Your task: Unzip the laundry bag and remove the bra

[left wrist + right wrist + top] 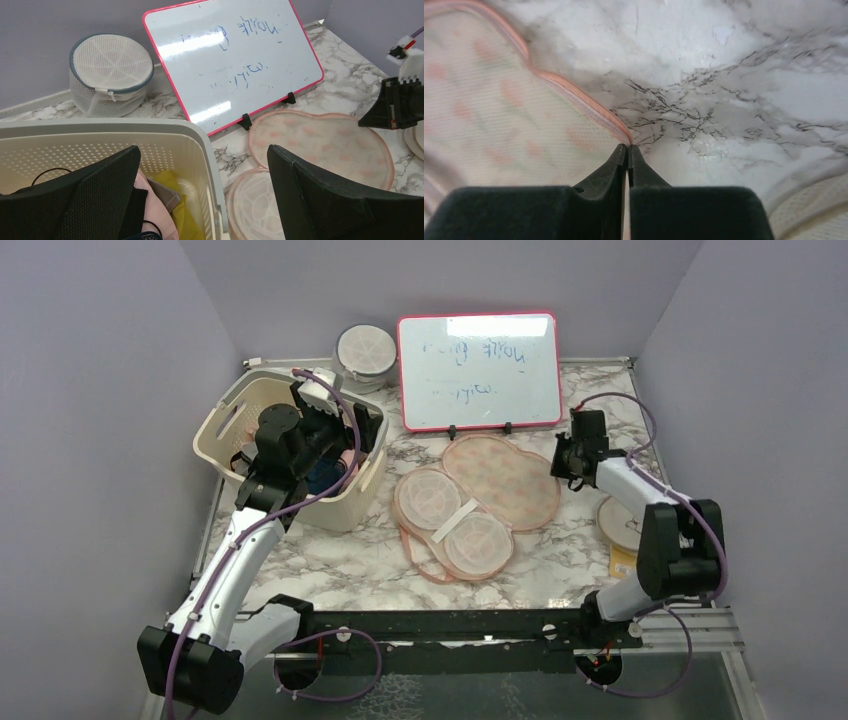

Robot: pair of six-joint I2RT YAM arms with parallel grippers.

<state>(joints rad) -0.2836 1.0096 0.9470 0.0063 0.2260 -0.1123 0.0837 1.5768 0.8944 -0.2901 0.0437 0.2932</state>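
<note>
The laundry bag [480,505] lies unzipped and spread flat on the marble table. Its printed flap [505,475] is at the back right and its pale pink inside [455,530] faces up. My right gripper [558,472] is shut on the flap's pink trim, seen in the right wrist view [628,146]. My left gripper [335,445] hangs open and empty over the cream basket [225,420]. In the left wrist view, a grey-brown soft piece [161,194] with a thin black strap lies in the basket among pink and yellow cloth. The dark blue garment there looks like the bra and is mostly hidden.
A pink-framed whiteboard [480,370] stands at the back, with a round white mesh bag [365,352] to its left. A blue garment [322,478] is in the basket. A pale disc [620,522] and a yellow item [622,562] lie by the right arm.
</note>
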